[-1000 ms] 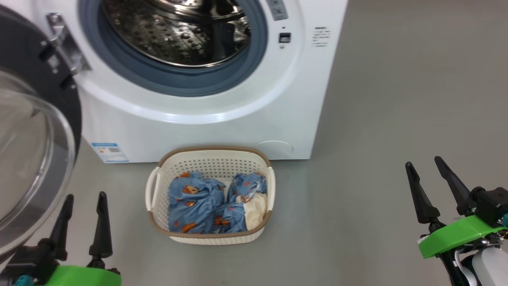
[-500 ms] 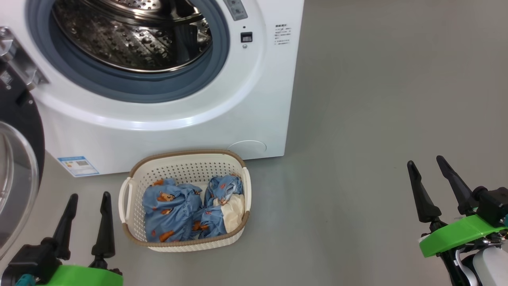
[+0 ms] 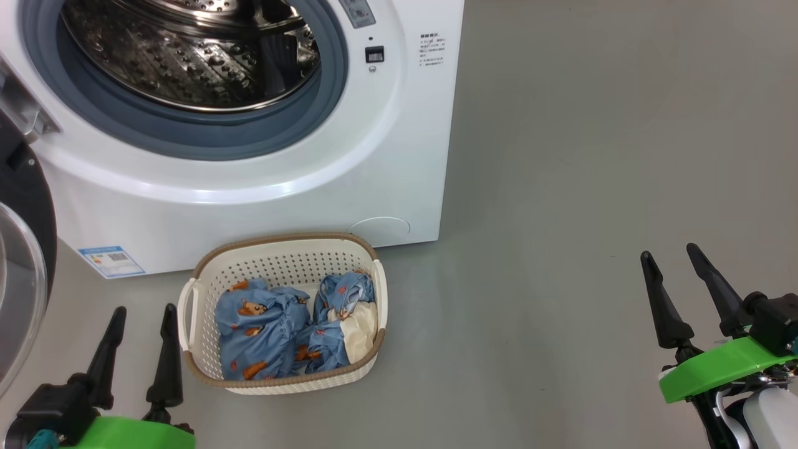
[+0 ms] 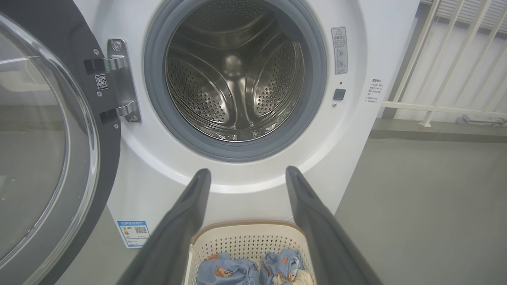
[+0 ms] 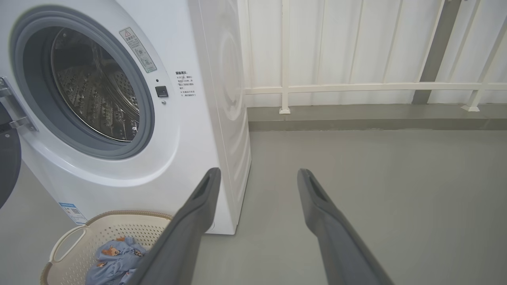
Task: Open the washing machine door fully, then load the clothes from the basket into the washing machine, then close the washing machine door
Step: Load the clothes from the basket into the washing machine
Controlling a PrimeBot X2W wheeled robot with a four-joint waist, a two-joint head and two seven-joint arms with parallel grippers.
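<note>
Reading the last second: your whole body has shifted. The washing machine (image 3: 249,206) and the basket (image 3: 280,239) sit further left in view but haven't moved. Left end effector (image 3: 144,308) and right end effector (image 3: 668,251) stay spread wide, holding nothing. The basket is just ahead-right of the left one and well left of the right one, with the clothes (image 3: 262,324) inside. The washing machine door (image 3: 31,206) stands swung out, left of the left end effector. Door step looks done; loading not started. Left is closer for the first grab.
</note>
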